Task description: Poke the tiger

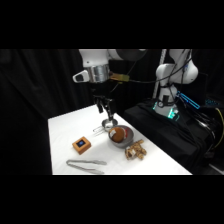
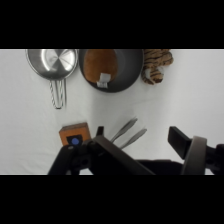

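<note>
Side camera looks across table [image 1: 62, 145]; wrist camera looks down; both share tiger [image 1: 135, 150].

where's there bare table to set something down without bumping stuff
The far left corner of the table, behind the orange block, is bare. So is the strip between the tongs and the tiger. It is crowded along the right edge, where strainer, dark bowl and tiger sit close together.

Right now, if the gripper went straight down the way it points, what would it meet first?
The gripper would likely meet the tongs or bare table beside them, not the tiger; depth is unclear.
</note>
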